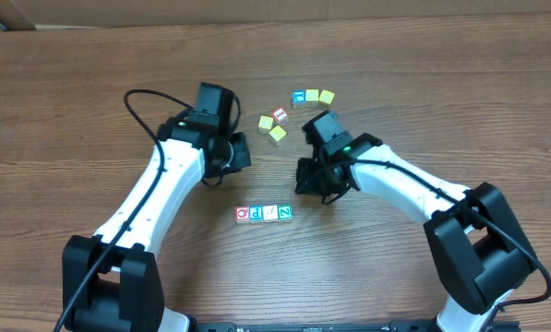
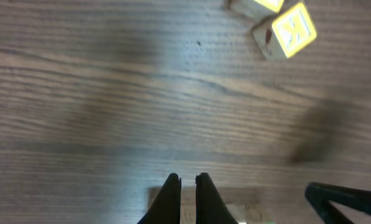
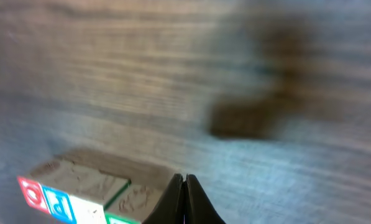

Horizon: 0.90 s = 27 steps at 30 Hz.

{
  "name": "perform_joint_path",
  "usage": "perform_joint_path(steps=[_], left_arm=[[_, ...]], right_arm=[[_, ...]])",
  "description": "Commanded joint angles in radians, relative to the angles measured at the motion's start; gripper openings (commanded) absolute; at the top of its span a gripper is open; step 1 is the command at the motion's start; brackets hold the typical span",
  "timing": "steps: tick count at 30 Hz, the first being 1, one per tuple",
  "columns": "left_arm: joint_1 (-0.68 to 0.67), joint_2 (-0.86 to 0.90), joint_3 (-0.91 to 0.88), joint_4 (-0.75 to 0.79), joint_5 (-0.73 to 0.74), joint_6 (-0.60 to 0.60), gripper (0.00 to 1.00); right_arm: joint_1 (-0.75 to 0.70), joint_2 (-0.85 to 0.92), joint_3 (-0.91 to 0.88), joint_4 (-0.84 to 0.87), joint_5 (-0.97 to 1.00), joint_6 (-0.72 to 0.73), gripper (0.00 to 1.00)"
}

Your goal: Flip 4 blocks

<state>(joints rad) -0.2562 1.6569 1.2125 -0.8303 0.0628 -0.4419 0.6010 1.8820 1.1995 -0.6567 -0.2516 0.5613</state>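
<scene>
Our two arms wear white shells on their long links, the left arm (image 1: 164, 189) and the right arm (image 1: 409, 184) alike, with black joints, wrist blocks and bases. A thin black cable (image 1: 146, 91) loops off the left arm. The left gripper (image 2: 188, 178) ends in two slim, black, tapered fingers (image 2: 170, 200).

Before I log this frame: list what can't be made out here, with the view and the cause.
Overhead: the pale block, its mark too small.
Right wrist: the row of blocks, blurred, its bottom cut off by the frame edge.
Left wrist: the top cube, cut off by the top edge, its face unreadable.
</scene>
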Motion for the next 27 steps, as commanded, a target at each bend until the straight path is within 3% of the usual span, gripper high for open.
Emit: perform_joint_path(steps=[1,9,20,27], left_arm=[[-0.005,0.026,-0.008,-0.060,-0.053,-0.046,0.04],[-0.003,0.155,-0.009,-0.257,-0.059,-0.062,0.04],[0.002,0.285,-0.008,-0.266,-0.047,-0.050,0.04],[0.025,0.285,-0.002,-0.270,-0.051,0.028,0.04]], right_arm=[[0.009,-0.006,-0.002,-0.022,0.033,-0.008,0.04],[0.009,-0.006,-0.002,-0.069,0.029,0.029,0.04],[0.017,-0.006,-0.002,-0.098,0.026,0.068,0.04],[0.021,-0.006,-0.002,-0.092,0.026,0.068,0.04]])
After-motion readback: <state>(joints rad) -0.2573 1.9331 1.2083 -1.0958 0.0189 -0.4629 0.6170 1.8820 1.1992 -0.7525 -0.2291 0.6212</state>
